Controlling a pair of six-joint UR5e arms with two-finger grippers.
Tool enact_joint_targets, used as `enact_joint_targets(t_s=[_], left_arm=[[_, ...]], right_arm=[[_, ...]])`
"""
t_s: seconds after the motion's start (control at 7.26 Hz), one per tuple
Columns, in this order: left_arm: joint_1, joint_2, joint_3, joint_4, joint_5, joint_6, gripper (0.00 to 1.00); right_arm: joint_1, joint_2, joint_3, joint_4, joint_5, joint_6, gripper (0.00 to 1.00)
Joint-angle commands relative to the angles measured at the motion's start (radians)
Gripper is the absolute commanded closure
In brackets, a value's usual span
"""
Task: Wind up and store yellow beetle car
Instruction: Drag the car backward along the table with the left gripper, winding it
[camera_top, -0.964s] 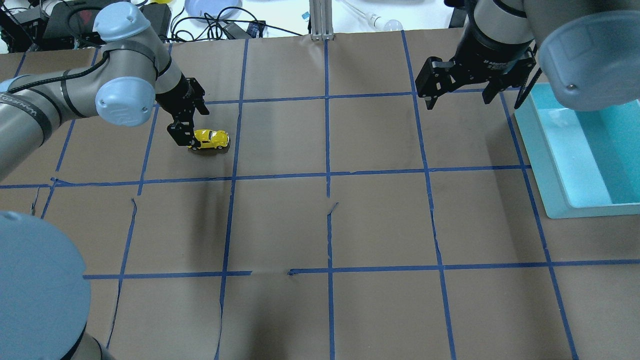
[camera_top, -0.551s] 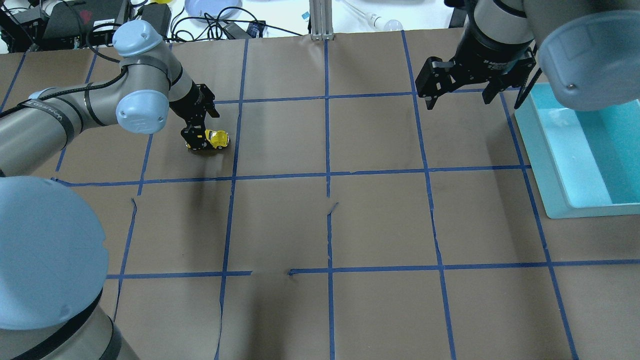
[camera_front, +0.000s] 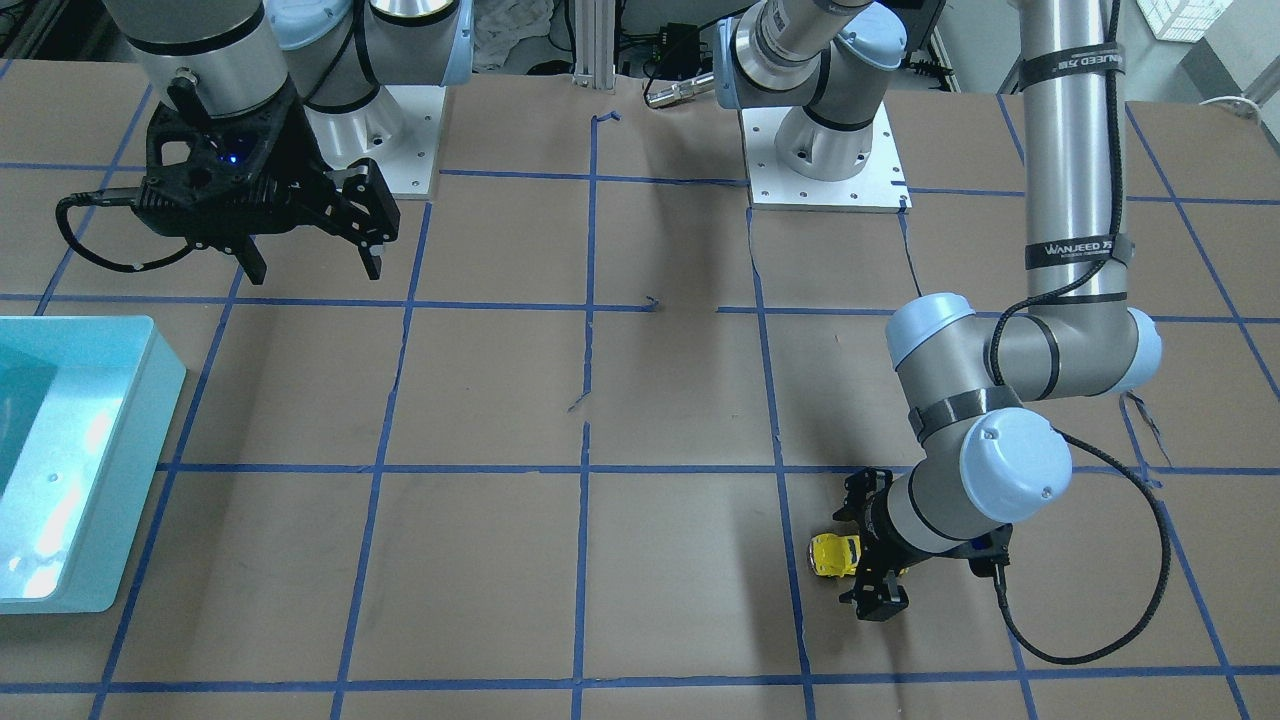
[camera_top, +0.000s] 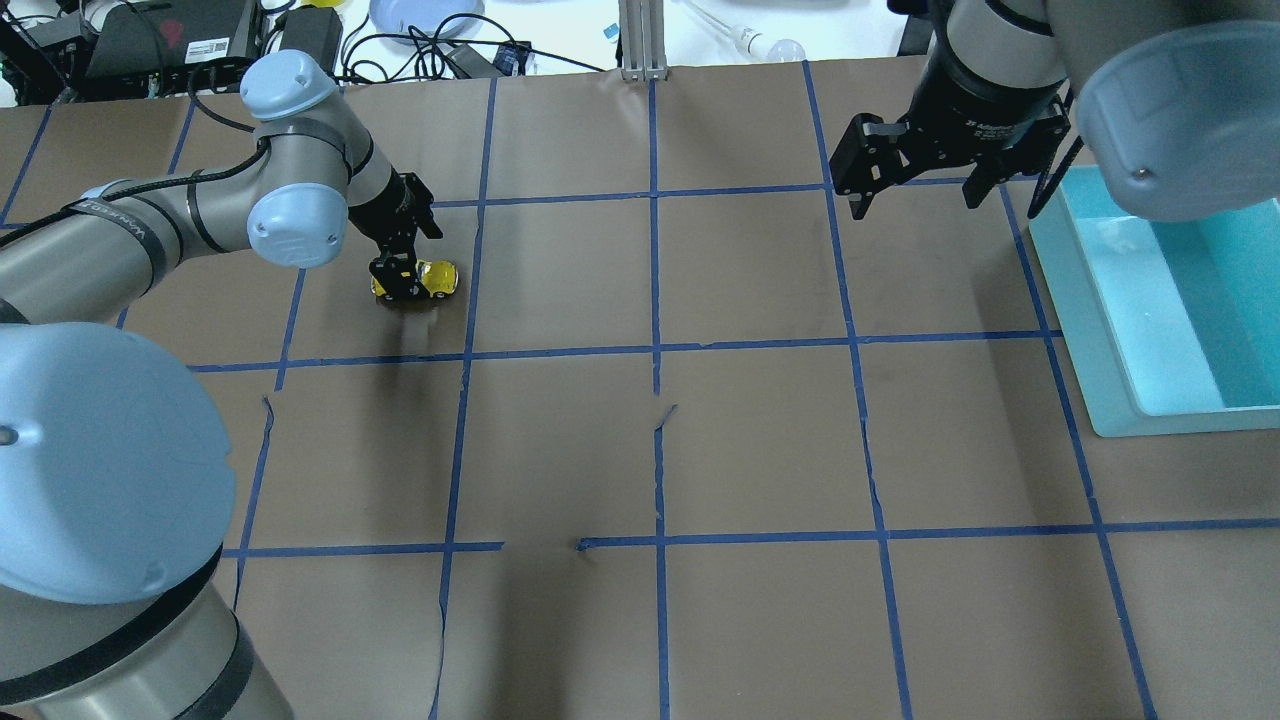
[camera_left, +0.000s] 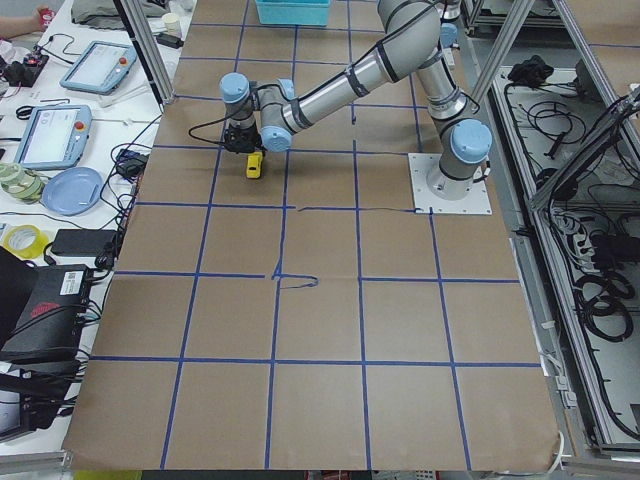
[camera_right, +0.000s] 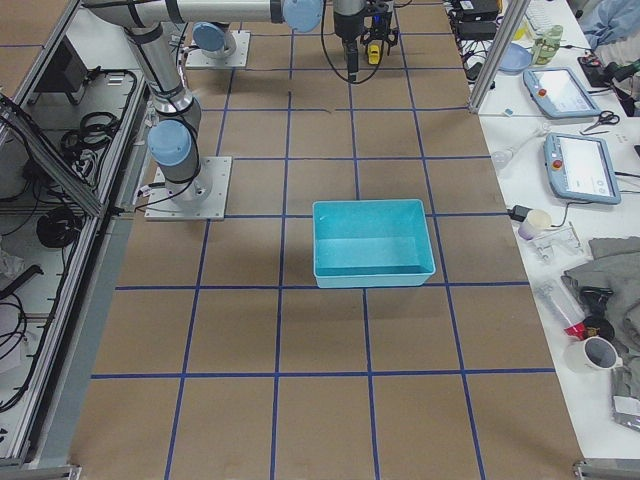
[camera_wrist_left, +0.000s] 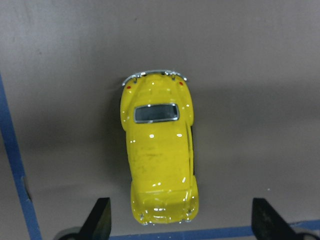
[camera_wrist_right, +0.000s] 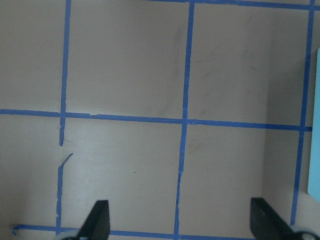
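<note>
The yellow beetle car (camera_wrist_left: 159, 155) stands on its wheels on the brown paper. It also shows in the overhead view (camera_top: 436, 279) and the front view (camera_front: 831, 554). My left gripper (camera_wrist_left: 182, 222) is open and low over the car. Its fingertips (camera_wrist_left: 100, 220) stand on either side of the car's near end with a gap on each side. The overhead view shows this gripper (camera_top: 398, 274) covering the car's left part. My right gripper (camera_top: 915, 195) is open, empty and held high at the far right, as its wrist view (camera_wrist_right: 181, 222) shows.
A turquoise bin (camera_top: 1100, 320) sits on the table's right side, near my right arm; it also shows in the front view (camera_front: 150, 400). Blue tape lines grid the brown paper. Cables, tablets and a plate lie beyond the table's far edge.
My left gripper has moved right and down over the car, which now sits between its open fingers. The car and the right arm have not moved.
</note>
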Motion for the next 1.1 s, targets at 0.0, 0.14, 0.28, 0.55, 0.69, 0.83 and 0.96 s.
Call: enact_joint_targets(t_s=[0.0, 0.14, 0.28, 0.55, 0.69, 0.83, 0.96], left_arm=[[0.002, -0.003, -0.005, -0.001, 0.007, -0.005, 0.0], [0.002, -0.003, -0.006, -0.008, 0.014, -0.005, 0.05], [0.002, -0.001, -0.006, -0.012, 0.014, -0.005, 0.23], [0.002, 0.0, -0.006, -0.012, 0.013, -0.02, 0.65], [0.004, 0.003, 0.002, -0.012, 0.013, -0.025, 0.79], [0.005, 0.009, 0.005, -0.011, 0.005, -0.027, 0.85], [0.01, 0.023, 0.014, -0.011, -0.01, -0.028, 0.88]], right_arm=[[0.0, 0.0, 0.0, 0.0, 0.001, 0.0, 0.0], [0.0, 0.0, 0.0, 0.0, -0.001, 0.0, 0.0], [0.0, 0.0, 0.0, 0.0, -0.001, 0.0, 0.0], [0.0, 0.0, 0.0, 0.0, 0.001, 0.0, 0.0], [0.0, 0.0, 0.0, 0.0, 0.001, 0.0, 0.0], [0.0, 0.0, 0.0, 0.0, 0.002, 0.0, 0.0], [0.0, 0.0, 0.0, 0.0, 0.002, 0.0, 0.0]])
